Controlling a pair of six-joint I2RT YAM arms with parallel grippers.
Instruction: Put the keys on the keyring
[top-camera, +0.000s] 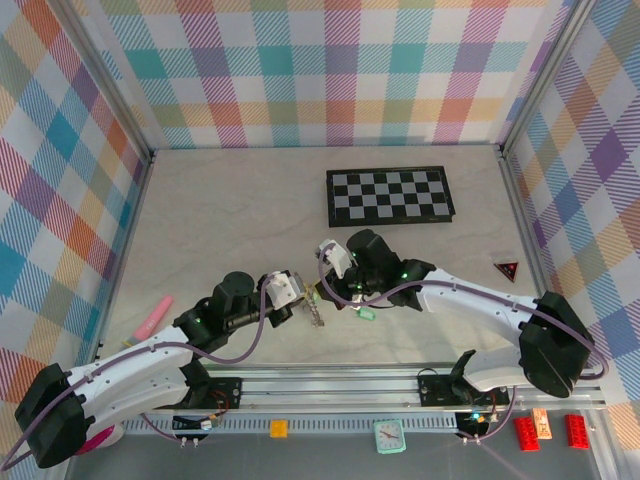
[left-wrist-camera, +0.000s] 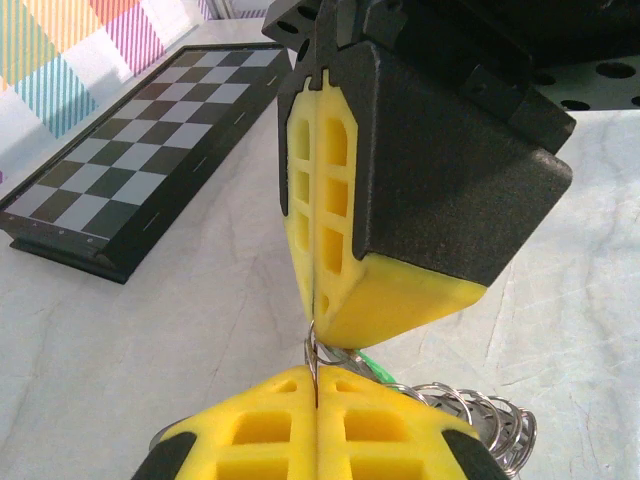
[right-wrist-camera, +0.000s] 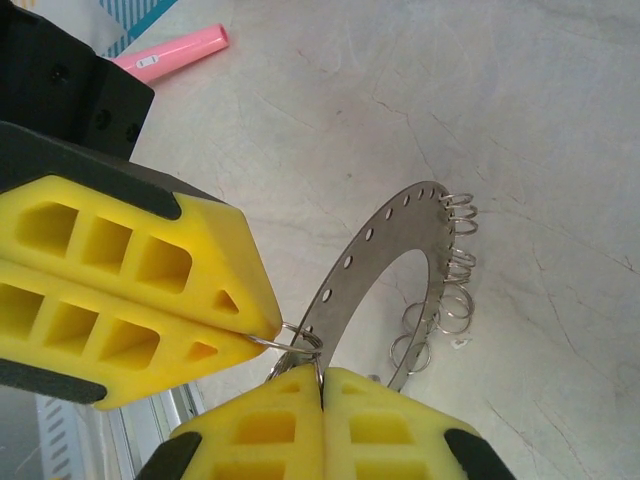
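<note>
1. Nearest, the left gripper (left-wrist-camera: 315, 385) is closed, its pads pinching a small wire loop (right-wrist-camera: 298, 338) at the edge of the keyring (right-wrist-camera: 360, 262).
2. The right gripper (right-wrist-camera: 322, 378) is closed on the same loop, tip to tip with the left.
3. The keyring hangs between them over the mid bench (top-camera: 230, 220), with spare loops strung along one edge.
4. A green key (top-camera: 365, 314) sits just right of the ring; whether it is attached or loose, cannot tell.
5. A pink marker (top-camera: 155, 317) lies at the left, and a checkerboard (top-camera: 390, 195) lies farthest back.

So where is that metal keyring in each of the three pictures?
Top external: the keyring hangs at centre, between the arms' tips.
Left wrist: its wire loops sit at bottom right.
Right wrist: centre, a flat perforated arc.
Shared landmark: the left gripper and right gripper meeting on it.
</note>
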